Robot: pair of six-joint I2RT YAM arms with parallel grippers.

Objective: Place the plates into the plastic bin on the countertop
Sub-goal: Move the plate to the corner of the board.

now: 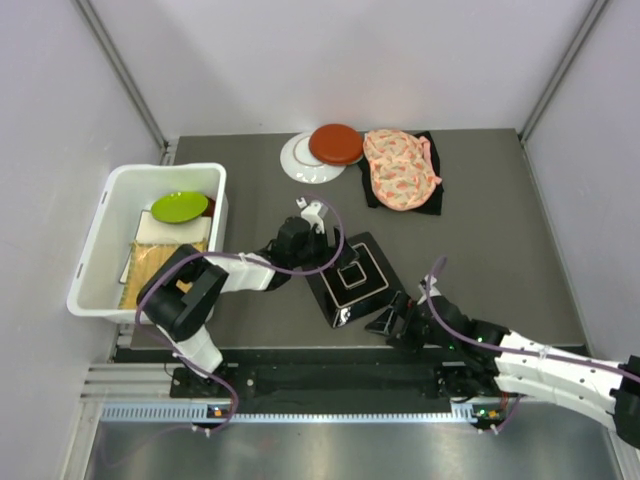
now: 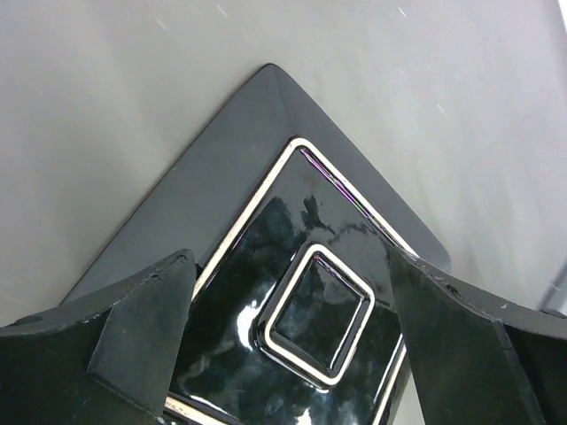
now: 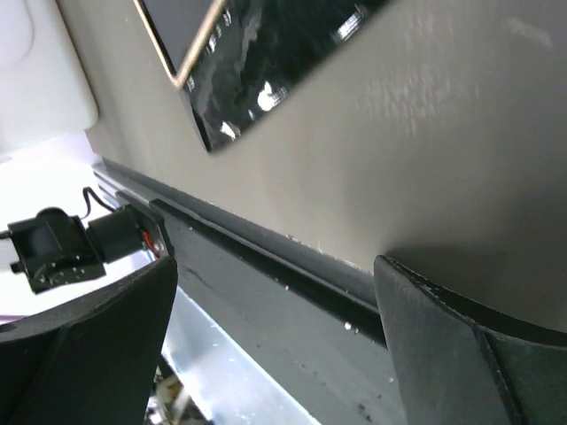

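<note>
A black square plate (image 1: pixel 352 275) with a white outline lies on the countertop (image 1: pixel 480 260) in front of the arms. My left gripper (image 1: pixel 322 255) is over its left part, open, and the plate's glossy inner square (image 2: pixel 319 314) shows between the fingers (image 2: pixel 142 328). My right gripper (image 1: pixel 395 320) stands open at the table's near edge, just right of the plate's near corner (image 3: pixel 257 53), with nothing between its fingers (image 3: pixel 443 336). The white plastic bin (image 1: pixel 95 270) at the left holds a lime plate (image 1: pixel 180 207), a cream plate (image 1: pixel 165 230) and a yellow woven one (image 1: pixel 150 268).
At the back, a red plate (image 1: pixel 335 143) rests on a white plate (image 1: pixel 296 160). Next to them a pink floral fabric piece (image 1: pixel 400 170) lies on a black cloth (image 1: pixel 432 205). Pale walls enclose the surface. A black rail (image 3: pixel 292 266) runs along the near edge.
</note>
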